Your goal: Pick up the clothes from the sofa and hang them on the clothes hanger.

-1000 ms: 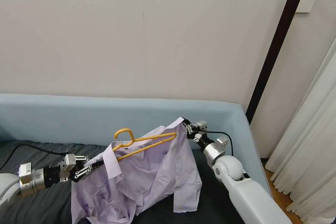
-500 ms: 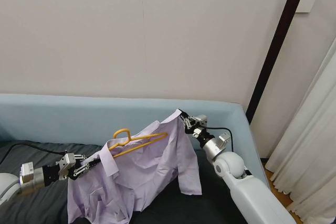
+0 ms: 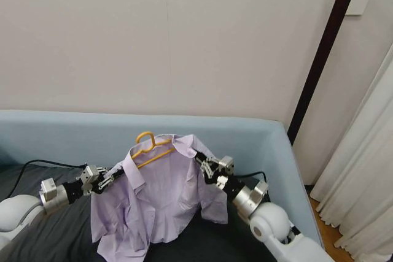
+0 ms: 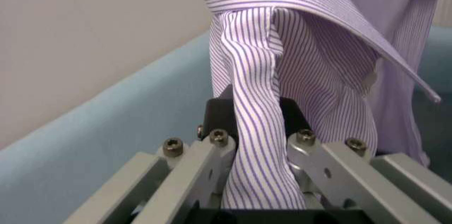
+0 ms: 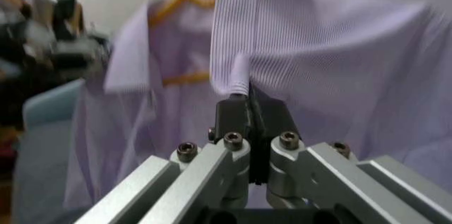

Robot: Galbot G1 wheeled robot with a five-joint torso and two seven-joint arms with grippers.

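Blue sofa (image 3: 61,130), shirt (image 3: 166,194) on yellow hanger (image 3: 147,142), pinched by left claw (image 3: 115,175), right claw (image 3: 201,164)

The left arm (image 3: 17,205) and right arm (image 3: 270,228) wore glossy white rounded shells, silver wrist cuffs and black cables (image 3: 37,164). Grey metal links behind the black jaws carried hex-socket screws (image 4: 219,137) (four per wrist).
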